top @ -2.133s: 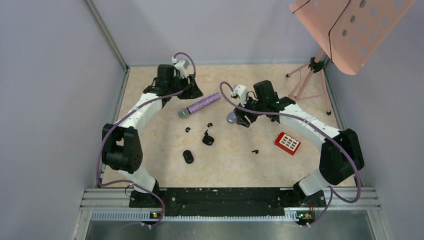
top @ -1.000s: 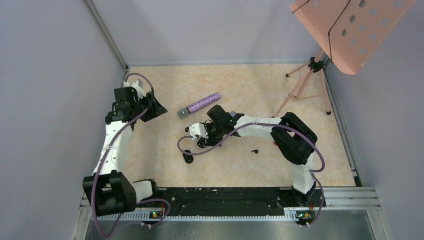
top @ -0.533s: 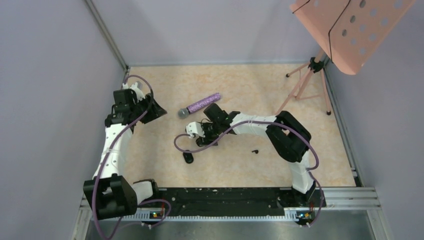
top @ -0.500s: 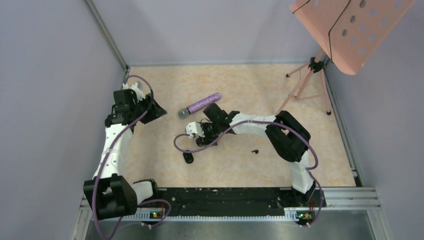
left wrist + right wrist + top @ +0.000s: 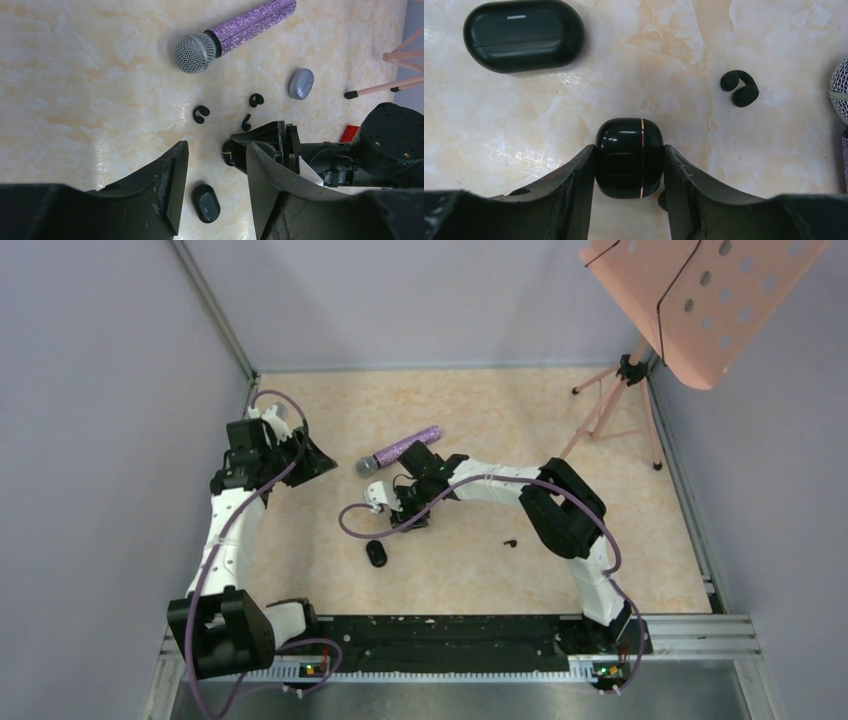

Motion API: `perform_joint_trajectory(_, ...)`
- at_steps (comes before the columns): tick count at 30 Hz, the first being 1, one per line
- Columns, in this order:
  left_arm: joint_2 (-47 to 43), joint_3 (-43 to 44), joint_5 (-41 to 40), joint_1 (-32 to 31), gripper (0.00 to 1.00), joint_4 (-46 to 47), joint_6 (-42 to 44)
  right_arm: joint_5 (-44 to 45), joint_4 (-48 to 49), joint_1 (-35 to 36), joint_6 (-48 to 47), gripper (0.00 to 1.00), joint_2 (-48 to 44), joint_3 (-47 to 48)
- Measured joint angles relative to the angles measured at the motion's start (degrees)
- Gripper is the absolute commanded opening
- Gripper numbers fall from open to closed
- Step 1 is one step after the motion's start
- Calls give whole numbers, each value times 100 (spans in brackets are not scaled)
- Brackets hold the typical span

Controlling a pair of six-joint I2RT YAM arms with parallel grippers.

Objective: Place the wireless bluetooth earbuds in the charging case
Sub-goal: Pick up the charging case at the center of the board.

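The right gripper (image 5: 629, 150) is closed on the glossy black case (image 5: 629, 167). Both fingers (image 5: 579, 180) touch its sides, and the case, w/ a thin gold line around it, sits on the bench (image 5: 664, 60). I cannot tell if its lid is open.

The left gripper (image 5: 216, 150) hangs above the left part of the bench. Its fingers are moderately apart w/ nothing between them, so it holds nothing.

The earbuds (image 5: 200, 114) lie loose on the bench. In the left wrist view three black C-shaped ones lie between the head of the purple glitter microphone (image 5: 235, 35) and the right gripper. They are near each other but do not touch. In the right wrist view one of them lies beyond the right finger, apart from the glossy black case. One more small black piece (image 5: 510, 541) lies alone on the other side of the right arm (too small to say what it is).

A matte dark oval case (image 5: 524, 35) is closed and lies on the bench, apart from the glossy one and nearer to the arm bases. A lilac oval case (image 5: 301, 83) lies near the microphone, on the side of its handle. A pink music stand (image 5: 700, 300) is at the far right corner.
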Motion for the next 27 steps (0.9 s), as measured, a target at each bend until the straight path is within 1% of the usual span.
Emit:
perform_joint_trajectory(3,46,-52,179,0,51,122,-2,37,7,-9,68,51,-9,-11)
perform_joint_trajectory(10,433,-181,407,0,51,372,-44,142,52,-48,212,52,-92,-151)
perform_joint_trajectory(13,487,-181,457,0,51,428,-46,186,63,-48,323,57,-98,-157)
perform_joint_trajectory(18,490,-181,507,0,51,472,-46,262,101,-57,455,57,-122,-190)
perform_joint_trajectory(19,492,-181,520,0,51,485,-48,269,116,-59,472,56,-133,-214)
perform_joint_trajectory(23,531,-181,570,0,51,527,-52,326,83,-74,501,38,-227,-328)
perform_joint_trajectory(27,603,-197,691,0,51,564,-72,400,87,-96,518,32,-304,-409)
